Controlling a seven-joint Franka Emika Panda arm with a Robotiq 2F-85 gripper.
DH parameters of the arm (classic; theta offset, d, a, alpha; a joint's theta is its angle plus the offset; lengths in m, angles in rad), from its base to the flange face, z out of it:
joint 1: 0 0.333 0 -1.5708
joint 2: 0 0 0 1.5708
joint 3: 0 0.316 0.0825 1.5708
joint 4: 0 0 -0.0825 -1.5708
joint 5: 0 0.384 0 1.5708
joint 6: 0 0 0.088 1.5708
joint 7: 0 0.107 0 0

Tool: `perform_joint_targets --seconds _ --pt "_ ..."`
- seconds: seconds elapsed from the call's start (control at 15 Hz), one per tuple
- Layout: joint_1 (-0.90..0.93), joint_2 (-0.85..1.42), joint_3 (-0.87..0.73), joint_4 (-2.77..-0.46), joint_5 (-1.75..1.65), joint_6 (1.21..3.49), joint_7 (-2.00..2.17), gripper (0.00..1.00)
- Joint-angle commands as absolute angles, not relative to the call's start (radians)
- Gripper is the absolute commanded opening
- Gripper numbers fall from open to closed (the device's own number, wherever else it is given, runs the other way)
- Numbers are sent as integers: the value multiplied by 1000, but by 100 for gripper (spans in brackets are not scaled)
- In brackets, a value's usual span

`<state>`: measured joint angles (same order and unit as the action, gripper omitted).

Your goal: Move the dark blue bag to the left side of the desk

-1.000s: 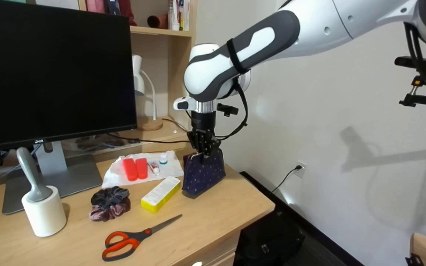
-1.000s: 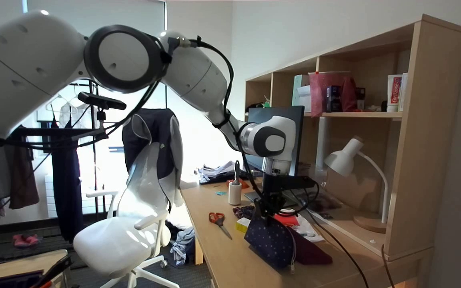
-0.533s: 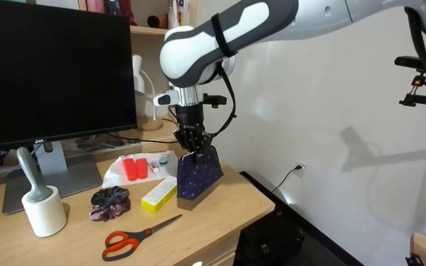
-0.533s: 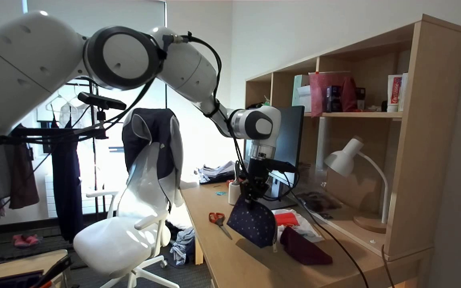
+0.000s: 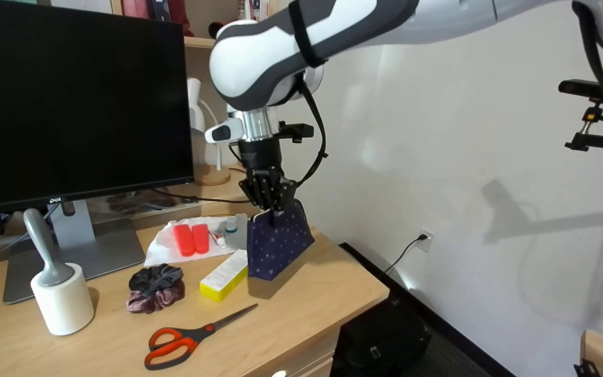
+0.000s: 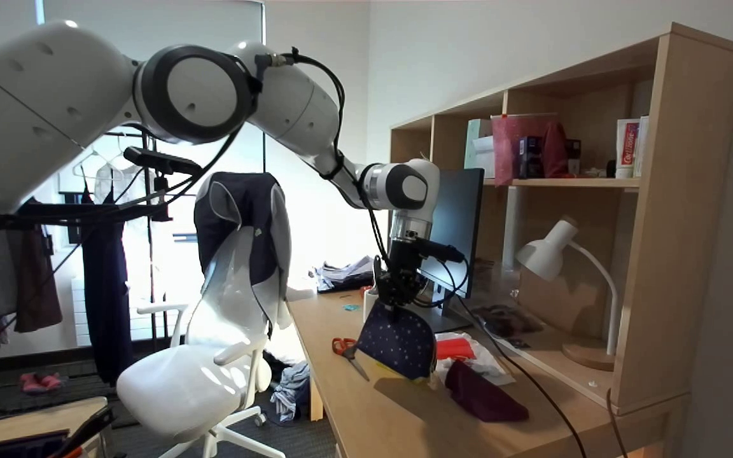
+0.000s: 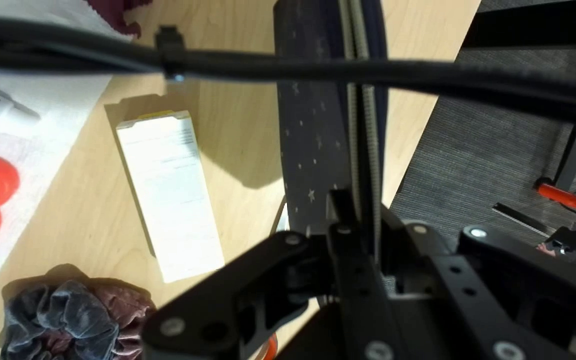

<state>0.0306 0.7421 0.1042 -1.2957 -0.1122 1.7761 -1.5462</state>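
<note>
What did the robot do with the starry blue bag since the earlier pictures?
The gripper raised the dark blue bag higher above the desk and, in both exterior views, carried it left, away from the maroon pouch. In every picture it grips the bag. The maroon pouch, scissors, yellow-and-white box and scrunchies stayed put.

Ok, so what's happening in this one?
The robot's gripper is pinching the dark blue bag by its zippered top edge and holding it above the desk, not yet set down. A yellow-and-white box, scissors and a burgundy pouch lie on the desk, none of them held.
</note>
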Motion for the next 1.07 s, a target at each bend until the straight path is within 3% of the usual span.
perform_joint_targets --seconds 0.0,0.73,0.8,1.0 --pt "27 744 109 -1292 -116 1772 -1544 10" --pt "253 900 88 -929 -340 1555 -1530 9" --pt "222 839 97 -1036 -297 1610 -1516 10" --pt "259 876 91 -984 -319 1593 -1516 10"
